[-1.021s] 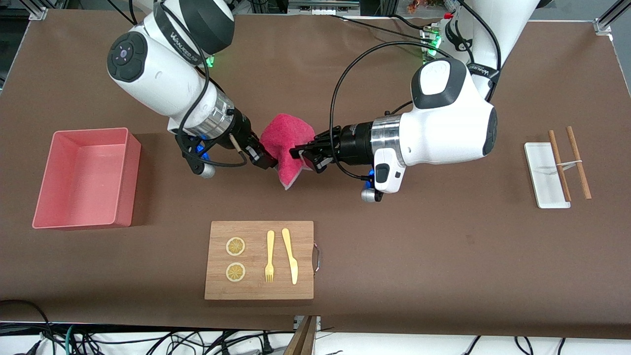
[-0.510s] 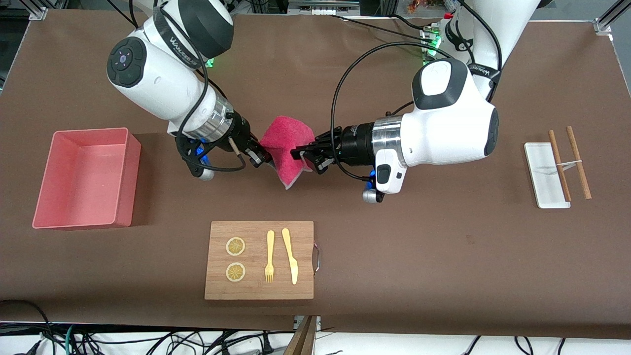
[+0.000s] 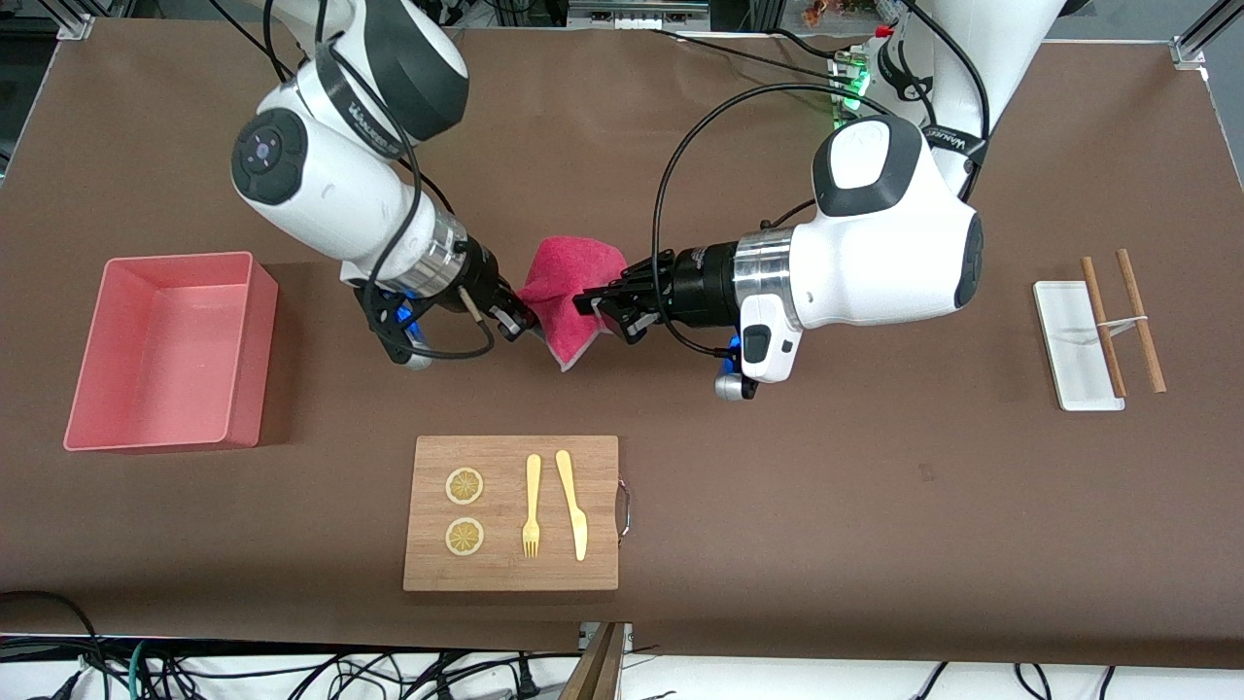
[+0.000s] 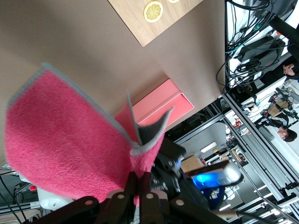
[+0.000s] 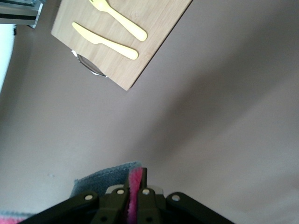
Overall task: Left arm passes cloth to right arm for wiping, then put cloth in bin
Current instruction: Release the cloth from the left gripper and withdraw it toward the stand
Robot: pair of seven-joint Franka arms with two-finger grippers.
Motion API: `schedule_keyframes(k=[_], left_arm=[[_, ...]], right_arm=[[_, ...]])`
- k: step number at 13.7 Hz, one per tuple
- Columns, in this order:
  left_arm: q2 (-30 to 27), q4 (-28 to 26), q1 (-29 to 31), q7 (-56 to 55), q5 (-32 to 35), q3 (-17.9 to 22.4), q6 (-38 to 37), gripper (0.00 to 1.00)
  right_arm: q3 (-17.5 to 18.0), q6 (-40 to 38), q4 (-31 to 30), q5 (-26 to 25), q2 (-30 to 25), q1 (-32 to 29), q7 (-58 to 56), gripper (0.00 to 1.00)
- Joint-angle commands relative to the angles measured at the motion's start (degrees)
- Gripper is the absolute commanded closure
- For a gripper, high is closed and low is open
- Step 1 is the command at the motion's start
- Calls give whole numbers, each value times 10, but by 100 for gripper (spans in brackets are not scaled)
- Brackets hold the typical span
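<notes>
Cloth [image 3: 573,292] hangs in the air between the two arms, over bare tabletop midway along the table; the wooden board [image 3: 512,512] lies nearer the front camera. Left gripper [image 3: 595,303] pinches one edge of it; left wrist view shows the fingers pressed together on a fold. Right gripper [image 3: 517,322] is clamped on the other edge, pink pile caught between its fingers in the right wrist view. Both arms hold at once: mid-handover.

Judgement: the left jaws should open fully before either arm pulls away, otherwise the soft cloth stretches or slips from the right grip. Retreat the left arm straight back along its own axis.

Bin [image 3: 170,350], toward the right arm's end, holds nothing visible. White tray [image 3: 1074,340], toward the left arm's end, has two wooden sticks [image 3: 1123,321] lying across it
</notes>
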Motion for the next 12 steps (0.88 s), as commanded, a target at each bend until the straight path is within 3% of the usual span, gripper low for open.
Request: schedule_keyframes(k=[1,3,6,7,8,10,12], left_arm=[[6,20,5,-8,-7,4,-15,72],[6,18,10,-8,-7,4,-19,57],[5,16,25,-7,-7,4,-42,53],[5,16,39,-4,-6,4,-73,46],[5,14,56,-1,2,8,-118,31],[-11,14,73,0,111,7,-175,0],[-18,14,99,8,161,6,-252,0]], right_arm=[[0,1,4,6,15,-4,-25,100],[-1,1,3,5,19,-4,-33,100],[-2,-1,2,1,30,-1,-31,100],[-1,-3,2,-8,37,2,-34,100],[-1,-5,1,-15,45,6,-43,100],[-1,-8,-3,-16,57,14,-56,100],[-1,-8,-5,-16,70,26,-58,100]])
